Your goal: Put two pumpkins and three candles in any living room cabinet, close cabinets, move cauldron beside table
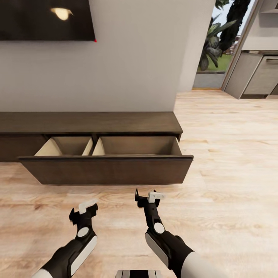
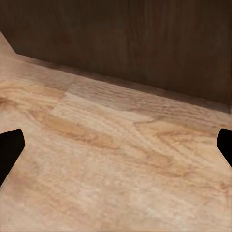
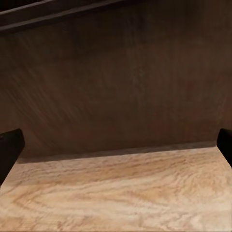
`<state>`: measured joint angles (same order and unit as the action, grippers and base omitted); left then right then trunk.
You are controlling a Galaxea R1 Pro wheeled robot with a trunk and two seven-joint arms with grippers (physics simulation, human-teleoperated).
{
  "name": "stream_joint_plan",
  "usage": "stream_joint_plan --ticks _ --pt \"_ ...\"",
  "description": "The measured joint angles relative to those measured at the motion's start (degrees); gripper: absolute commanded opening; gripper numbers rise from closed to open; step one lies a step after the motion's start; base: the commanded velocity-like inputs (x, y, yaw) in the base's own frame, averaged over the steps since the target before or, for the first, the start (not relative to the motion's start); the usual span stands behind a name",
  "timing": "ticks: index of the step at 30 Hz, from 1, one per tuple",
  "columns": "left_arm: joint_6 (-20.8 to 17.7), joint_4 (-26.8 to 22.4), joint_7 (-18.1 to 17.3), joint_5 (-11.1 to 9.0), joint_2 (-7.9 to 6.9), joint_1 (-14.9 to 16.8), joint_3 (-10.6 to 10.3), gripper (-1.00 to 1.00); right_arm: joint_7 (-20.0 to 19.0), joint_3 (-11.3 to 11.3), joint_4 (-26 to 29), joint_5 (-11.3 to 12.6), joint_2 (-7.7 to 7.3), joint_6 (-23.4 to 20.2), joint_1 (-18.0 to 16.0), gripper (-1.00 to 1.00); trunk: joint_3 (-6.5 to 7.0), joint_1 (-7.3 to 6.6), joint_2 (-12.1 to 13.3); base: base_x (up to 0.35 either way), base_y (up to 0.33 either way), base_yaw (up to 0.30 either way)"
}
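Ahead: one cabinet [image 1: 92,122], one drawer [image 1: 106,169] open.

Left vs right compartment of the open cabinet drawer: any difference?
The left compartment is narrower; the right compartment is clearly wider. The left one sits ahead of the left tool, the right one ahead of the right tool. The left one shows more of its slanted side walls. Shared: both are pale inside, sit behind the same dark-brown drawer front, and are empty as far as the head view shows.
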<state>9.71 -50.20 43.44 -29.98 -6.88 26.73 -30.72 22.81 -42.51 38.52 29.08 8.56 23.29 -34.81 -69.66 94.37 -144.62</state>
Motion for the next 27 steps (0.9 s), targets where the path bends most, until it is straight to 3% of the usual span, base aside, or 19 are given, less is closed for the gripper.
stream_joint_plan --ticks 7,16,27 --pt "1.3 0.0 0.3 1.3 0.3 -0.3 0.1 1.0 0.0 0.0 0.0 0.0 0.0 0.0 0.0 1.0 0.0 0.01 0.0 0.216 0.055 0.0" --pt "1.5 0.4 0.4 1.3 0.37 -0.3 0.1 1.0 0.0 0.0 0.0 0.0 0.0 0.0 0.0 1.0 0.0 0.02 0.0 0.036 0.007 0.0" --pt "1.5 0.5 0.5 1.4 0.33 -0.3 0.1 1.0 -0.4 0.0 0.0 0.0 0.0 0.0 0.0 1.0 0.0 0.01 0.0 0.153 0.069 0.0"
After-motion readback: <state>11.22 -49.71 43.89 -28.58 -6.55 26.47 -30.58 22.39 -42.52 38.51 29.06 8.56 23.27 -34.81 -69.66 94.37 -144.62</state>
